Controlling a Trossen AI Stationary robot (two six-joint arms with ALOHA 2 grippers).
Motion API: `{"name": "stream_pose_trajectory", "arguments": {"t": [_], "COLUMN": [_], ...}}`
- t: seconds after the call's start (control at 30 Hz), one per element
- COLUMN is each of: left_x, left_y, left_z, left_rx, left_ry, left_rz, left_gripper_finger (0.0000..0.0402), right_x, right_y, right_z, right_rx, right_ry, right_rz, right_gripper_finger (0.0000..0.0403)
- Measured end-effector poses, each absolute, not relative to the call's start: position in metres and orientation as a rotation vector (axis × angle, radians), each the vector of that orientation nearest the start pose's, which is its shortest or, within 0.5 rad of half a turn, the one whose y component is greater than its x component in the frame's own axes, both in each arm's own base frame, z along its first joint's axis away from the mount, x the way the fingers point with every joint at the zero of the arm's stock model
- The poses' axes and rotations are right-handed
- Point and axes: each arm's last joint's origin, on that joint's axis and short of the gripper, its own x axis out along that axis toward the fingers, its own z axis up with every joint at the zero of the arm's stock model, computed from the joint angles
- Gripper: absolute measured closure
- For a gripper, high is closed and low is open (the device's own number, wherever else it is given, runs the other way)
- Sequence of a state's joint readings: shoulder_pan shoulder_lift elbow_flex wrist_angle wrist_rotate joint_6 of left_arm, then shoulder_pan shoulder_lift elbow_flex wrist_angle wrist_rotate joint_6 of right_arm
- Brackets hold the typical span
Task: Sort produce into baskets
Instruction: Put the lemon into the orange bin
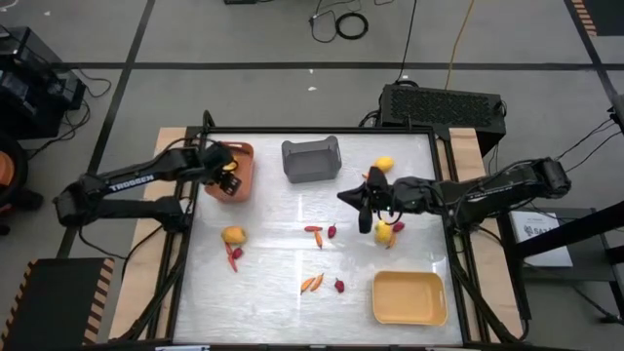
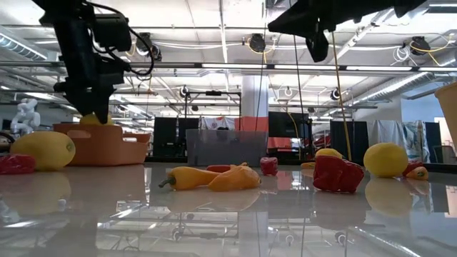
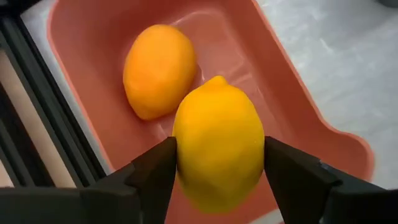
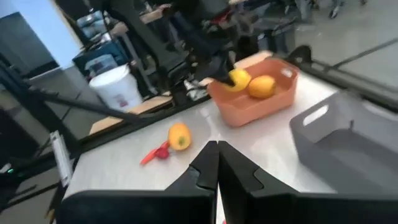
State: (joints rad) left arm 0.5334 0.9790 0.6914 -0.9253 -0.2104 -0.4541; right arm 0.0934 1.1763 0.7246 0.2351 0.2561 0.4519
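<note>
A pale glossy table [image 1: 283, 273] fills mid-frame. On it: orange-brown basket [image 1: 240, 175] upper left, grey basket [image 1: 310, 159] upper centre, pale yellow basket [image 1: 409, 297] lower right, with lemons and peppers scattered between.

Both arms are dark, near-black assemblies of rounded tubular links joined by bulkier cylindrical joint housings. The left arm [image 1: 132, 182] carries white "TROSSEN" lettering along its forearm link. The right arm [image 1: 487, 187] shows no legible marking from above; thin dark cables run off its base end.

The left gripper [image 3: 219, 171] has two matte black fingers [image 3: 152, 177] with flat, angular, wedge-shaped faces and bevelled edges. The right gripper [image 4: 217, 163] has two black fingers of the same pattern, each with a stepped notch near the tip. A small pale patch on the left wrist, possibly a label, cannot be read.
</note>
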Motion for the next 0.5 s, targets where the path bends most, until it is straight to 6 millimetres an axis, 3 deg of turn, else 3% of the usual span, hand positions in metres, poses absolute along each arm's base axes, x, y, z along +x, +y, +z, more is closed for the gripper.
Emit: {"name": "stream_pose_trajectory", "arguments": {"t": [0.33, 0.5], "left_x": [0.136, 0.139], "left_y": [0.088, 0.089], "left_z": [0.216, 0.237], "left_rx": [-0.605, -0.598], "left_ry": [1.102, 1.086], "left_rz": [0.919, 0.892], "left_gripper_finger": [0.0148, 0.0148], "right_x": [0.254, 0.254], "right_y": [0.004, 0.002], "right_z": [0.257, 0.256], "right_rx": [0.480, 0.458], "right_ry": [0.362, 0.378], "right_rz": [-0.188, -0.174], "right_gripper_finger": [0.0403, 0.0403]}}
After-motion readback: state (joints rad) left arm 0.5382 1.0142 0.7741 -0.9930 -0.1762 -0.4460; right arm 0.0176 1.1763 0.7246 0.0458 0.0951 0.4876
